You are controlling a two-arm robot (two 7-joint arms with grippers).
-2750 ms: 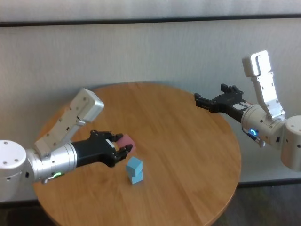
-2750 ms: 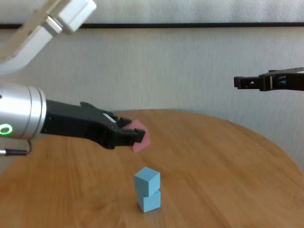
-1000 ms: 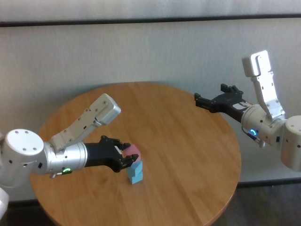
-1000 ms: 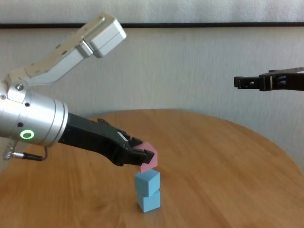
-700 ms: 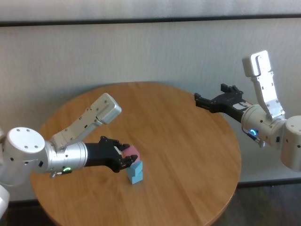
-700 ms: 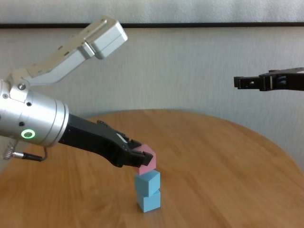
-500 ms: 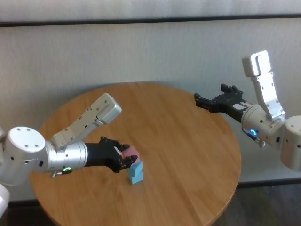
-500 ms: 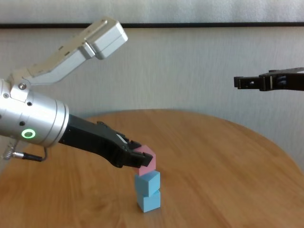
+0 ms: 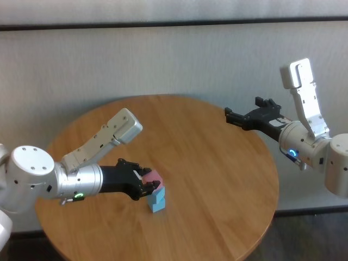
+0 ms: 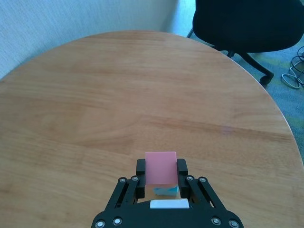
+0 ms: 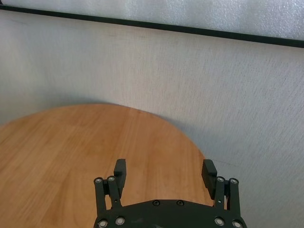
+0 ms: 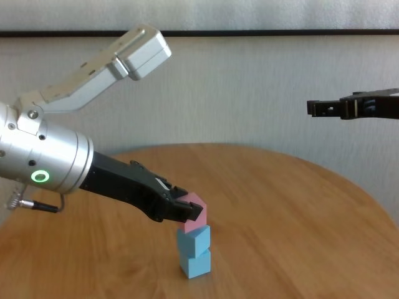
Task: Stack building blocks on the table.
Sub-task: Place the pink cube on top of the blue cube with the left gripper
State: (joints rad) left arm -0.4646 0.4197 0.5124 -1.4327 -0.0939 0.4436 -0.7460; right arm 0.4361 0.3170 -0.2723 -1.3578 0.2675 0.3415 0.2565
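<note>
Two light blue cubes stand stacked on the round wooden table: the upper one on the lower one. The stack also shows in the head view. My left gripper is shut on the pink cube and holds it on or just above the upper blue cube. The left wrist view shows the pink cube between the fingers, with a sliver of blue under it. My right gripper is open and empty, raised beyond the table's right edge.
A black office chair stands on the floor past the table's edge in the left wrist view. A pale wall runs behind the table. Bare tabletop lies to the right of the stack.
My left gripper moved the pink cube the last little way over to the blue stack and lowered it onto the top. The right arm has not moved.
</note>
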